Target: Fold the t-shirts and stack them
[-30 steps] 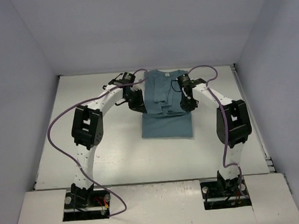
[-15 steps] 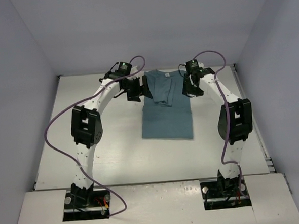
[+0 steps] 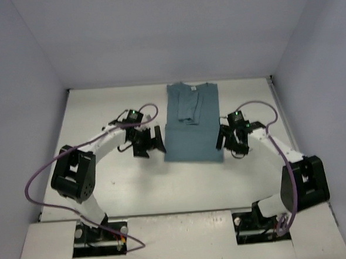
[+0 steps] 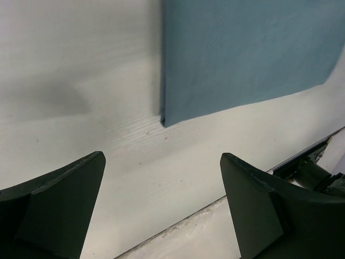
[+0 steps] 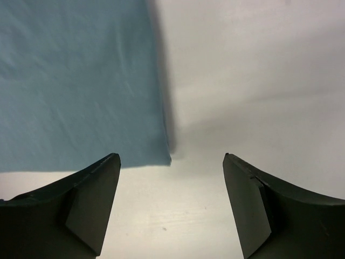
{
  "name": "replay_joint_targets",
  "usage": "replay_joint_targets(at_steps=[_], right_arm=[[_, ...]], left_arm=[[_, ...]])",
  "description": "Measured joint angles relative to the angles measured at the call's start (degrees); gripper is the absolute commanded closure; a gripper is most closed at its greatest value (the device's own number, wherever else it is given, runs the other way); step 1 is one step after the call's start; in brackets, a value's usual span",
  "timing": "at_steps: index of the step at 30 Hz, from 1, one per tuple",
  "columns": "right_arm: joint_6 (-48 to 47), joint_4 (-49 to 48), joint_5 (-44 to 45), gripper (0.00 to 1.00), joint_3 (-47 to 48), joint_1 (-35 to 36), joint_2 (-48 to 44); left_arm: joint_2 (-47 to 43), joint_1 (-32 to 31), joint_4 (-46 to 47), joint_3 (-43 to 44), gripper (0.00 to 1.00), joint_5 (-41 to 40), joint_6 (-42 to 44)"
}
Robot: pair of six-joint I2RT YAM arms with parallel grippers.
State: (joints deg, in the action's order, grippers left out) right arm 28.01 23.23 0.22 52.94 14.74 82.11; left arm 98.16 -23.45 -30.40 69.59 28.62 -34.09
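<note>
The plain teal-blue cotton t-shirt (image 3: 192, 131) lay sleeves-in by the white counter's (image 3: 141, 184) far edge. Left fingers (image 4: 59, 205) and right fingers (image 5: 86, 199) stood wide, empty, at its near corners. Likely next: pinch both, fold toward the collar.

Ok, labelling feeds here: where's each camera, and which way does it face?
Top external: above, behind the arms, looking down on table and t-shirt; both arms show.
Left wrist: looks down past the open left hand at the t-shirt's near-left corner.
Right wrist: past the open right hand at its near-right corner.
Shared: t-shirt.
</note>
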Motion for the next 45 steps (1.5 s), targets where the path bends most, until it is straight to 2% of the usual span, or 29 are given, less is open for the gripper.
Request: replay_joint_targets(at_steps=[5, 10, 16, 24, 34, 36, 38, 45], right_arm=[[5.54, -5.17, -2.27, 0.25, -10.22, -0.02, -5.28], [9.36, -10.04, -4.94, 0.26, -15.15, -0.02, -6.1], [11.27, -14.15, -6.82, 0.3, -16.98, -0.02, -6.1], [12.86, -18.49, -8.92, 0.39, -19.25, -0.02, -5.55], [15.79, -23.39, -10.64, 0.44, -21.14, -0.02, -5.49], [16.32, -24.04, -10.84, 0.45, -21.44, -0.02, -5.54], [16.81, -24.46, -10.96, 0.46, -21.63, -0.02, -5.6], [17.52, -25.43, -11.24, 0.55, -22.24, -0.04, -5.6]], left_arm=[[-0.25, -0.95, 6.13, -8.59, 0.13, -0.35, -5.68], [-0.21, -3.15, 10.25, -9.26, 0.14, -1.89, -8.71], [1.96, -5.43, 14.12, -9.24, 0.25, -2.03, -10.95], [3.91, -5.46, 16.13, -8.25, 0.39, -1.94, -12.64], [4.98, -6.02, 17.61, -8.08, 0.43, -1.73, -13.61], [5.15, -6.15, 17.96, -8.08, 0.48, -1.54, -13.99], [5.35, -6.2, 18.2, -8.08, 0.48, -1.46, -14.27], [5.72, -6.22, 18.74, -8.37, 0.57, -1.16, -14.63]])
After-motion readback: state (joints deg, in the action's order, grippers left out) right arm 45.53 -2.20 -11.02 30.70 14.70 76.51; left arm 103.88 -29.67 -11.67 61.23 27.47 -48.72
